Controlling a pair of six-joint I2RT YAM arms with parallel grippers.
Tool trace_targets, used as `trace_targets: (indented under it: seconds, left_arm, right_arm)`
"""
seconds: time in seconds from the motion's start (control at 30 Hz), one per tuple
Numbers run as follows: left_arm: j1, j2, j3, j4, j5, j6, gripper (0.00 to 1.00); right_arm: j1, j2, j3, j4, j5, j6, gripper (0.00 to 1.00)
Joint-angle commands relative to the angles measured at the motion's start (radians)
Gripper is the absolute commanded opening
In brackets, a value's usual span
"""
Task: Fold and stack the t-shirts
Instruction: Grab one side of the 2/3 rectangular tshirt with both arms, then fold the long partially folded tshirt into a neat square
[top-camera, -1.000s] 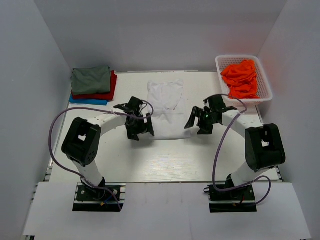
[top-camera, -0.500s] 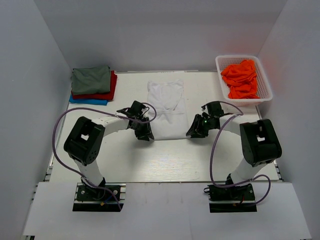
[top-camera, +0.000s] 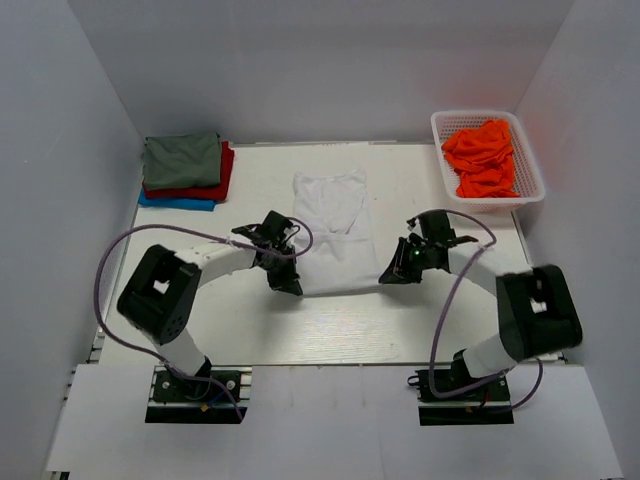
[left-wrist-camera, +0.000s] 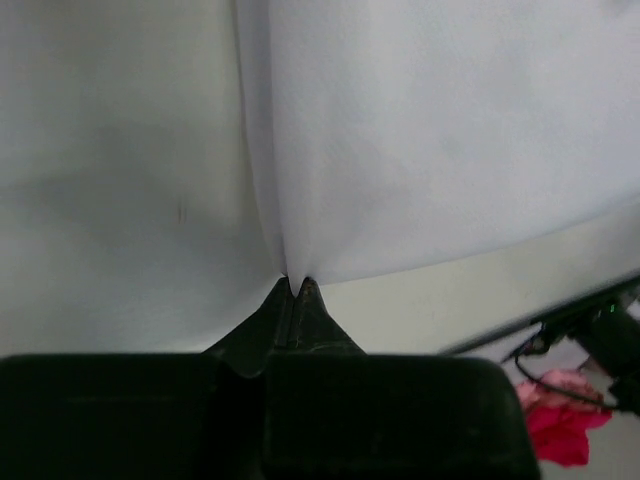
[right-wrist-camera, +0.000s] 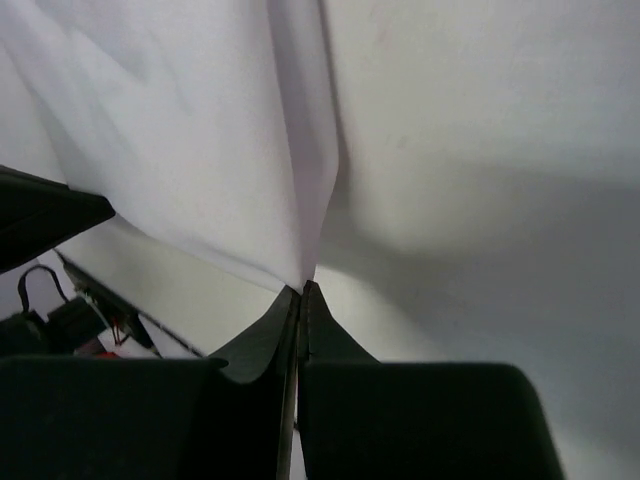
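Note:
A white t-shirt (top-camera: 332, 225) lies flat in the middle of the table, folded into a long strip with its collar end far. My left gripper (top-camera: 291, 284) is shut on the shirt's near left corner (left-wrist-camera: 297, 270). My right gripper (top-camera: 387, 278) is shut on the near right corner (right-wrist-camera: 305, 275). In both wrist views the black fingers meet at a point with white cloth pinched between them. A folded stack sits at the far left: olive-grey t-shirt (top-camera: 181, 160) on a red one (top-camera: 222, 180) on a blue one (top-camera: 170, 202). Orange t-shirts (top-camera: 483, 157) fill the basket.
The white lattice basket (top-camera: 535, 181) stands at the far right corner. Grey walls close in the table on three sides. Purple cables loop from each arm. Bare table (top-camera: 330, 325) lies between the shirt's near edge and the arm bases.
Both grippers moved from the shirt's sides to its near corners and closed on the cloth. The shirt's near edge now reaches slightly closer to the bases.

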Motion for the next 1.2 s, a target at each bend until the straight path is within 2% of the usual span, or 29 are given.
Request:
trace_targets:
  seconds: [0.0,0.17,0.33,0.37,0.53,0.77,0.87,1.03,1.17]
  left_arm:
    - [-0.025,-0.159,-0.028,-0.190,0.033,0.022,0.00]
    - [-0.034,-0.305,0.068,-0.367,0.072,0.105,0.00]
    - [-0.014,-0.279,0.267,-0.451,0.049,0.126,0.00]
    - [-0.005,-0.269,0.319,-0.452,0.049,0.126,0.00]
    - [0.004,-0.125,0.537,-0.513,-0.161,0.172,0.00]
    - [0.038,0.060,0.738,-0.496,-0.258,0.168,0.00]
    - [0.078,0.147,0.794,-0.462,-0.249,0.159,0.00]
    - [0.147,0.287,0.877,-0.421,-0.143,0.159,0.00]
    - [0.188,0.362,0.933,-0.404,-0.118,0.159,0.00]
  right_arm:
    - [0.009,-0.180,-0.036,-0.203,-0.038,-0.047,0.00]
    - [0.009,-0.386,0.011,-0.403,-0.095,-0.030,0.00]
    - [0.001,-0.399,0.233,-0.445,-0.097,-0.001,0.00]
    - [0.001,-0.356,0.261,-0.453,-0.083,0.005,0.00]
    - [-0.026,-0.185,0.439,-0.452,-0.054,-0.001,0.00]
    - [-0.063,0.079,0.642,-0.381,-0.183,-0.004,0.00]
    - [-0.081,0.135,0.691,-0.322,-0.209,0.013,0.00]
    - [-0.101,0.236,0.787,-0.291,-0.204,0.036,0.00]
    - [-0.118,0.357,0.869,-0.301,-0.233,0.033,0.00]
